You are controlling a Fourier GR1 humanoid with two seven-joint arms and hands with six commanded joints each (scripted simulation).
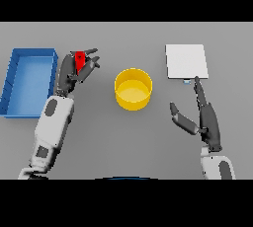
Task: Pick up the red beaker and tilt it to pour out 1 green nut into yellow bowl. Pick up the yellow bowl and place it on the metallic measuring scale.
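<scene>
Surface (pixel 123 142): grey, carrying all items.

Beaker (pixel 79 61): red, far left, held in the left hand (pixel 74 70), fingers curled round it; mostly hidden by them, tilt unclear. Contents not visible.

Bowl (pixel 133 89): yellow, centre, upright, well right of the beaker. No nut visible inside.

Scale (pixel 186 61): pale square plate, far right, apart from the bowl.

Tray (pixel 15 83): blue, far left, beside the left arm.

Right hand (pixel 205 117): near right, fingers straight and spread, holding nothing, one fingertip close to the scale's near edge.

Risks, as judged: the beaker is not over the bowl, so tilting here would drop the nut on the surface; a steep tilt may release more than one; the extended right fingertip could nudge the scale.
</scene>
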